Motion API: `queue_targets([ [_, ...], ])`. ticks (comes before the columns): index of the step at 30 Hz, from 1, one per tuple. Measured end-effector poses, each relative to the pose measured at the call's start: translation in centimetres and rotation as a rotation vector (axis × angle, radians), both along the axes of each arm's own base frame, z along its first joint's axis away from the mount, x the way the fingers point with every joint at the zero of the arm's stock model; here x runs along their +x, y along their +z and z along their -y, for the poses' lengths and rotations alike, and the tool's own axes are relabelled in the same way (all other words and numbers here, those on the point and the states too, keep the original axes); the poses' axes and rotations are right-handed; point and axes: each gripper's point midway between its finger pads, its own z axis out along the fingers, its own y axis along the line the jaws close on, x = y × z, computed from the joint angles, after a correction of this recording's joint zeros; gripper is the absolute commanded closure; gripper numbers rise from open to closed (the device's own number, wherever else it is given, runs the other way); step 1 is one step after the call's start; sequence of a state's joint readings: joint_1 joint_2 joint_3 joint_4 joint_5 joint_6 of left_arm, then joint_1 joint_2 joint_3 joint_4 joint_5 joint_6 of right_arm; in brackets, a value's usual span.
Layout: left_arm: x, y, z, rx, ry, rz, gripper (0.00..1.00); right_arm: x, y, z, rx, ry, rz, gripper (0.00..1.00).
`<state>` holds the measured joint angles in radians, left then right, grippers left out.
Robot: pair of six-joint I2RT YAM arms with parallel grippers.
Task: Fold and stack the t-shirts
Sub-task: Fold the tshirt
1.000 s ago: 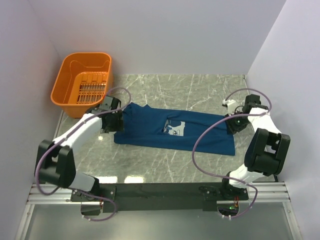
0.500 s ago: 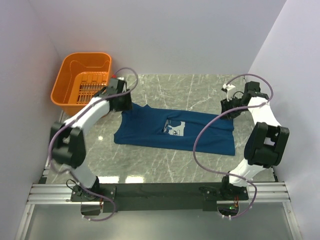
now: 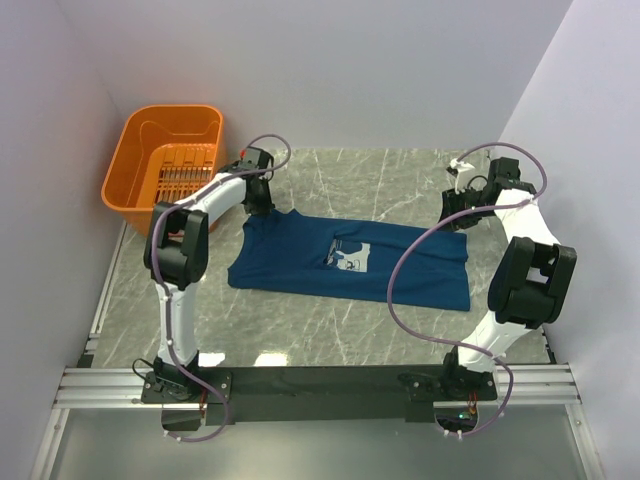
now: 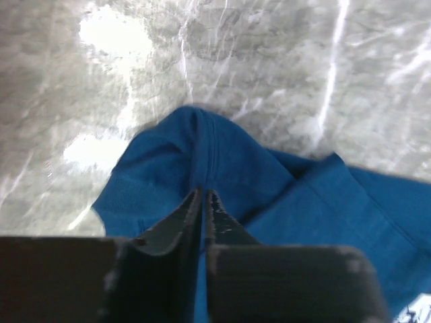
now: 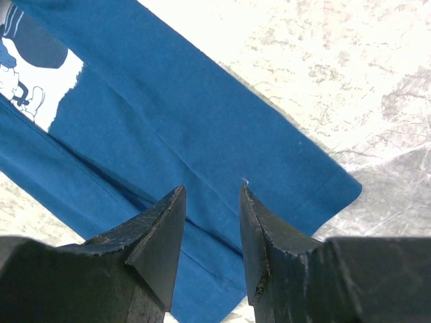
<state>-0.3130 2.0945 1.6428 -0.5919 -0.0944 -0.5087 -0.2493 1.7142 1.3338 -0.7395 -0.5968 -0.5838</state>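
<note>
The t-shirt [image 3: 350,268], dark blue, lies flat on the grey marble bench [image 3: 330,325] as a long band running left to right. Its pale print [image 3: 350,256] faces up near the middle. An orange basket [image 3: 125,195] stands at the far left corner of the bench, apart from the cloth.

The left end effector [image 3: 258,206] is down on the far left corner of the shirt. In the left wrist view its fingers [image 4: 182,219] are pressed almost together, only a thin slit between them, with their tips on a raised ridge of blue cloth that they pinch.

The right end effector [image 3: 462,216] is at the far right corner of the shirt. In the right wrist view its fingers [image 5: 158,229] stand partly apart, with flat cloth showing in the gap between them and the shirt's corner just to the right. They have hold of nothing. Whether the tips touch the fabric cannot be told.
</note>
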Motion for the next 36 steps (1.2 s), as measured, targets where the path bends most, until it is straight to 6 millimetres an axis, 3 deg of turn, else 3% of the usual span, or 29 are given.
queue_targets([
  [1,0.1,-0.4,0.0,0.002,0.001,-0.009,0.99,0.0,0.0,0.0,0.002,-0.002,-0.001,0.55],
  [5,-0.3,-2.8,-0.1,0.017,0.006,-0.066,0.99,0.0,-0.1,-0.2,0.013,-0.008,0.001,0.55],
  [10,1.0,-2.9,0.4,0.018,0.008,-0.066,1.00,-0.5,0.1,-0.5,0.029,-0.012,0.001,0.55],
  [19,8.4,-2.5,3.0,-0.034,0.030,0.026,0.97,-0.9,0.4,-0.9,0.050,-0.055,0.008,0.55],
  [28,14.3,-1.5,6.6,-0.368,0.113,0.133,0.68,-0.5,0.0,-1.6,0.049,-0.073,0.006,0.56],
  [33,16.4,0.5,6.7,-0.471,0.124,0.200,0.47,-2.4,-0.4,-5.2,0.040,0.191,-0.009,0.54],
  [36,16.5,2.8,6.3,-0.484,0.105,0.240,0.41,-4.6,-1.1,-8.3,0.013,0.400,0.004,0.58],
])
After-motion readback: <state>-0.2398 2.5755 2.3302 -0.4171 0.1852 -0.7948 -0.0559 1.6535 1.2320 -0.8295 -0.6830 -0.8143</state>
